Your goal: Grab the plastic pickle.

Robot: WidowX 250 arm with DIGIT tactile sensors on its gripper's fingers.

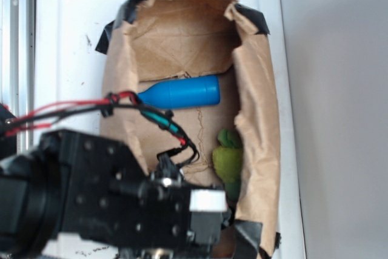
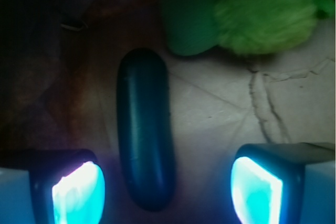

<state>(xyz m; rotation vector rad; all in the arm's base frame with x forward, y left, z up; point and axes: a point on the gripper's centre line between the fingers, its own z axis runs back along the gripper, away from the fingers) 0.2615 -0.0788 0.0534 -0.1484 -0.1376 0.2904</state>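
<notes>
A: Where's the pickle [image 2: 145, 135]?

B: In the wrist view it lies flat on the paper floor of the brown bag [image 1: 257, 89], between the two lit fingers [image 2: 79, 192]. They're spread wide, with clear space on both sides, and nothing is pinched yet. From the outside camera I can't see it at all, because the arm covers that end of the bag.

A: What could spoil the grab?

B: Mostly centring. The pickle sits closer to the left finger than the right, so on closing one pad would likely touch first and shove or roll it. It looks smooth and rounded, so I'd expect it to squirt out if the pads catch it high on the curve. The plush [image 2: 262, 11] is near its far end and might get dragged along. The bag walls are also close to the arm and could snag it.

A: And its heading?

B: The long axis runs up and down the wrist picture, roughly across the line between the fingers, which suits a pinch across the narrow width. Both ends are rounded. The far one points towards the plush, the near one back towards the gripper [image 2: 168, 190].

A: The bottle [image 1: 179, 93]?

B: Well apart, further back in the bag.
</notes>
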